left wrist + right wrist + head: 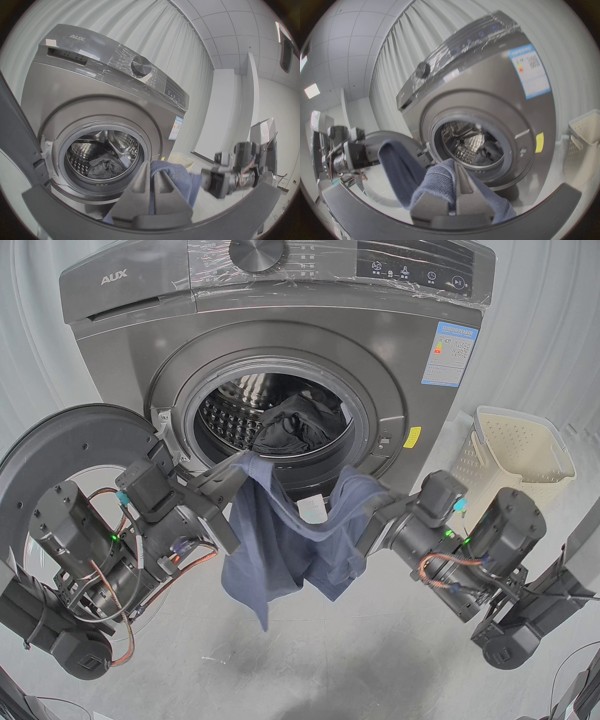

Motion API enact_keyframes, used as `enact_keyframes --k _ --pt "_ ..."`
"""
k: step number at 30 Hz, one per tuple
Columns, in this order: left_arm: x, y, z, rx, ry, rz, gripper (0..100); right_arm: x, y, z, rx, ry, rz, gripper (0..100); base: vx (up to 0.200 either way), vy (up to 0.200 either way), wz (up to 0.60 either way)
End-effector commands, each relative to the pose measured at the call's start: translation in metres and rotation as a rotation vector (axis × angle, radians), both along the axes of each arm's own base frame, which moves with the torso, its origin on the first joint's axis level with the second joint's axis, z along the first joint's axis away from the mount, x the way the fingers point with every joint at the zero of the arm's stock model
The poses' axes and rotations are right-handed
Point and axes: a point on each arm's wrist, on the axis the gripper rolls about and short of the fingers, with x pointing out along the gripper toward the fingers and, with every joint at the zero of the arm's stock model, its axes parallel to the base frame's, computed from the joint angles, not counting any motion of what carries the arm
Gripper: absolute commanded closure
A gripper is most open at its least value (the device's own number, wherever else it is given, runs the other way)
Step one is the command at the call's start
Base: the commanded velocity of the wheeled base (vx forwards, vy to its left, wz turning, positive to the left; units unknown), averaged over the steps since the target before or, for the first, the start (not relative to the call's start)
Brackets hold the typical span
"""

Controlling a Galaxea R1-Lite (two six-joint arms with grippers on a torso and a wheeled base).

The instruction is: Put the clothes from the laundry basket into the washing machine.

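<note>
A blue garment (281, 540) hangs in front of the washing machine (281, 340), stretched between 2 grippers just below the drum opening (275, 415). The left gripper (240, 465) has its jaws closed on the garment's upper edge at about 10 o'clock from the cloth's middle. The right gripper (370, 493) has its jaws pinched shut on the other upper corner at about 2 o'clock. Between the 2 holds the fabric sags, and a long fold drops toward 6 o'clock above the floor (350, 646) without touching it. A white label (311, 509) shows near the garment's top edge.

Seen from the head camera, the washing machine stands at 12 o'clock with its round door (69, 440) swung open toward 9 o'clock. Inside the drum lies a dark garment (294, 424), crumpled against the lower right of the opening. The cream laundry basket (519, 452) stands on the floor at 2 o'clock, just beside the machine's right side; what lies in it cannot be told.
</note>
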Motion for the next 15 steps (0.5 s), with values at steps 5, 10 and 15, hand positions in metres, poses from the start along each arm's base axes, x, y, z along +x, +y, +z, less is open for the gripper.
enact_keyframes --k 5,10,15 --pt "0.015 -0.018 0.011 -0.053 -0.035 -0.035 100 -0.002 0.028 -0.050 -0.109 0.114 0.069 0 0.000 0.000 0.00" --pt "0.023 -0.022 0.029 -0.096 -0.085 -0.023 100 -0.010 0.024 -0.070 -0.175 0.174 0.097 0 0.000 0.000 0.00" --pt "0.023 -0.022 0.030 -0.105 -0.086 -0.009 100 -0.035 0.012 -0.096 -0.281 0.262 0.154 0 0.000 0.000 0.00"
